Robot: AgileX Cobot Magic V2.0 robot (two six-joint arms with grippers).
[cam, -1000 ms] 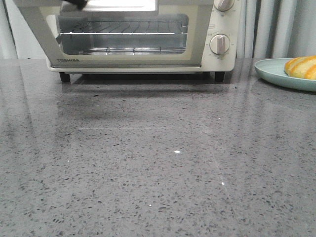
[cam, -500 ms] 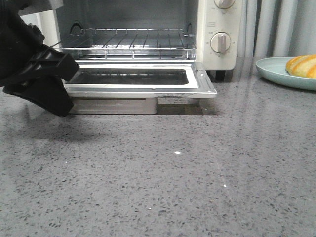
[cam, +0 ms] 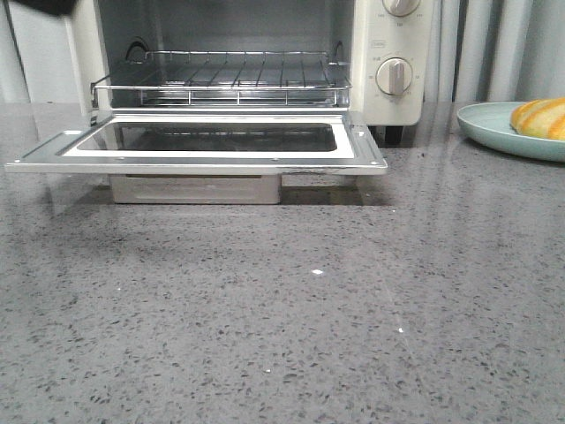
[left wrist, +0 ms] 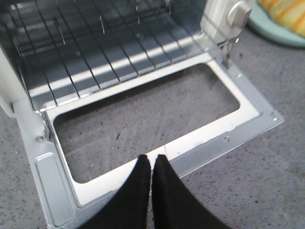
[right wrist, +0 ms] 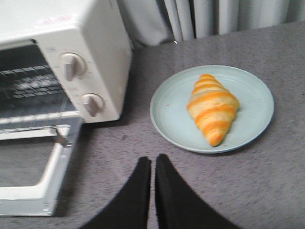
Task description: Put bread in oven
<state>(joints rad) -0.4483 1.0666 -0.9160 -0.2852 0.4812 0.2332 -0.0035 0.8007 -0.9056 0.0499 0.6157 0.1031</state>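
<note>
The cream-white oven (cam: 393,53) stands at the back of the counter with its glass door (cam: 212,141) dropped flat open and the wire rack (cam: 221,75) bare. The striped orange bread (cam: 540,117) lies on a pale green plate (cam: 494,128) at the right; the right wrist view shows the bread (right wrist: 213,108) whole on that plate (right wrist: 167,109). My left gripper (left wrist: 151,160) is shut and empty, above the door's front edge (left wrist: 214,143). My right gripper (right wrist: 152,161) is shut and empty, over the counter short of the plate.
The grey speckled counter (cam: 282,309) spreads in front of the oven. Grey curtains (cam: 494,44) hang behind the plate. The oven's knobs (cam: 393,77) face forward at its right side. A dark bit of the left arm (cam: 40,5) shows at the top left corner.
The oven door went from partly open to fully dropped open. The left arm, which was low beside the door's left end, has lifted up and almost out of the front view.
</note>
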